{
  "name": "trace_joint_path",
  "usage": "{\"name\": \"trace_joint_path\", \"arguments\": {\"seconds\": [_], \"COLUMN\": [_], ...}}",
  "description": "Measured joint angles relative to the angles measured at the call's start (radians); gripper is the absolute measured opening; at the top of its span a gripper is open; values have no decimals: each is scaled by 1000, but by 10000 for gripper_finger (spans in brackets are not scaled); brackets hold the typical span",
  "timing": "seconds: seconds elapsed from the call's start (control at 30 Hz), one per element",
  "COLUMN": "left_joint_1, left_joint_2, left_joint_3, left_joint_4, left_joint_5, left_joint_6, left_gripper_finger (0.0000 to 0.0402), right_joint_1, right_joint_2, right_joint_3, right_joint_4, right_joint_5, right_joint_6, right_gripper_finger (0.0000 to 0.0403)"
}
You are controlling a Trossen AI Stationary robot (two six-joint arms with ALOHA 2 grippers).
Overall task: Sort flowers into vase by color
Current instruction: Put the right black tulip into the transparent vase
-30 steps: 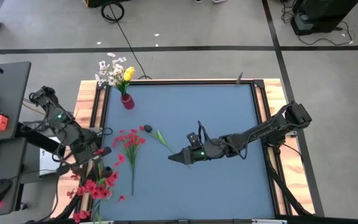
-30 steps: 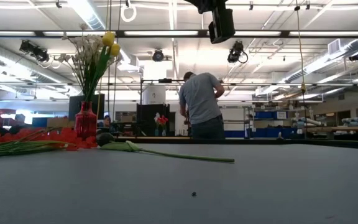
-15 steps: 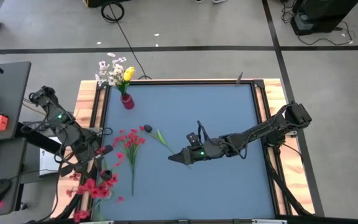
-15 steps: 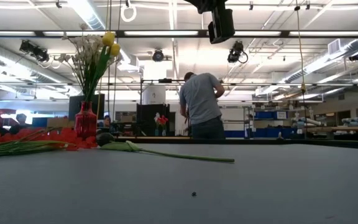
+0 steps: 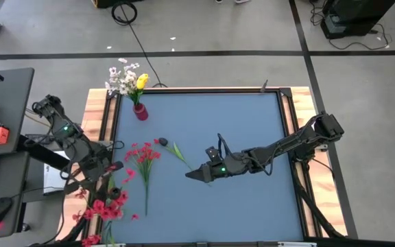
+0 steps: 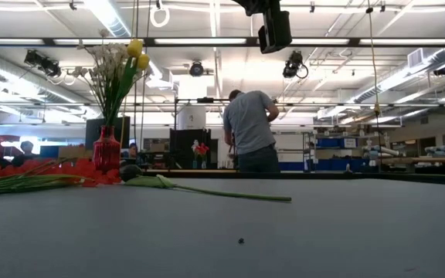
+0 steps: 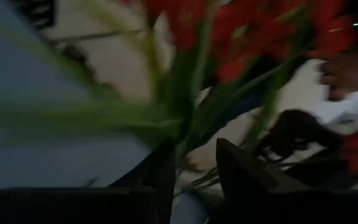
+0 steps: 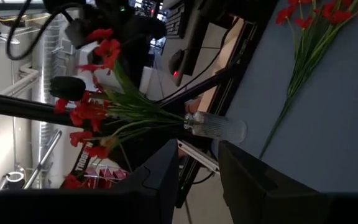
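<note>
The left gripper (image 5: 115, 167) hangs over the table's left edge, its dark fingers (image 7: 241, 174) slightly apart with thin green stems between them — whether they pinch cannot be told. Just below it stands a clear ribbed glass vase (image 8: 215, 127) holding red sprays (image 5: 105, 208). Beside the gripper, toward mid-table, lies a loose red spray (image 5: 142, 156) and a dark-budded stem (image 5: 172, 148). The right gripper (image 5: 192, 174) hovers mid-table, jaws parted and empty. Far behind the left gripper, the small glossy red vase (image 5: 140, 111) holds white blossoms (image 5: 121, 77) and a yellow tulip (image 5: 142, 81).

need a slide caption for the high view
Red vase holds white and yellow flowers; red flowers lie on the table between both arms.
</note>
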Motion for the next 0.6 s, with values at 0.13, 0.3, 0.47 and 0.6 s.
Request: {"name": "trace_joint_path", "arguments": {"seconds": [0.13, 0.3, 0.47, 0.6], "left_joint_1": [0, 0, 0, 0], "left_joint_2": [1, 3, 9, 35], "left_joint_3": [-1, -1, -1, -1], "left_joint_4": [-65, 53, 103, 100], "left_joint_5": [-54, -30, -19, 11], "left_joint_6": [-55, -46, 3, 17], "left_gripper_finger": [148, 179, 179, 170], "right_joint_1": [1, 5, 5, 5], "right_joint_2": [0, 0, 0, 0], "right_joint_3": [0, 0, 0, 0], "right_joint_4": [0, 0, 0, 0], "right_joint_5": [0, 0, 0, 0], "right_joint_6": [-2, -2, -2, -5], "right_gripper_finger": [123, 123, 123, 123]}}
